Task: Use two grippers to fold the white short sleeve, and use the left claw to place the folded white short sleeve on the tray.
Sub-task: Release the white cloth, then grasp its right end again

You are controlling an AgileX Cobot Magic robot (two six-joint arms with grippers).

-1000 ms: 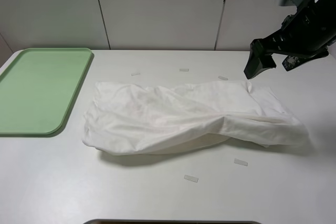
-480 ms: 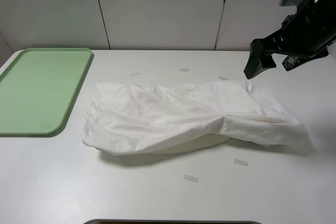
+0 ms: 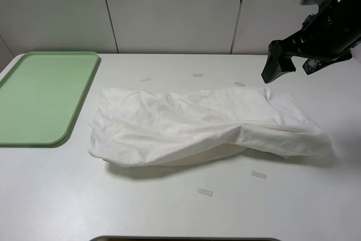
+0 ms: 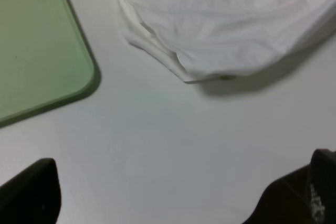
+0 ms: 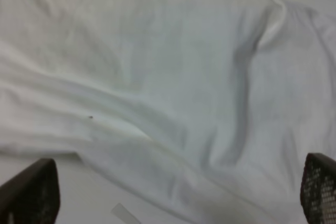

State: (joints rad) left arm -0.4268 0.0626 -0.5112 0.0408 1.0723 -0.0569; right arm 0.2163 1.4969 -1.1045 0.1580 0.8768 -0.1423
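White short sleeve [image 3: 208,125] lies rumpled on tabletop [image 3: 293,213] as long band, probably folded over lengthwise; layers hard to make out. Pale green tray [image 3: 42,97] left of white short sleeve, near but not touching. Right claw [image 3: 273,70] hangs above white short sleeve's far right corner, fingers spread wide, gripping nothing. Left claw [image 4: 176,195] over bare tabletop just off white short sleeve's near left corner, likewise spread wide, empty. Small tape strips [image 3: 205,192] scattered around white short sleeve.

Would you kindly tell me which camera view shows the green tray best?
The exterior high view: the tray shows almost whole, only its left edge cropped. The left wrist view catches just one rounded corner; the right wrist view shows none of it.
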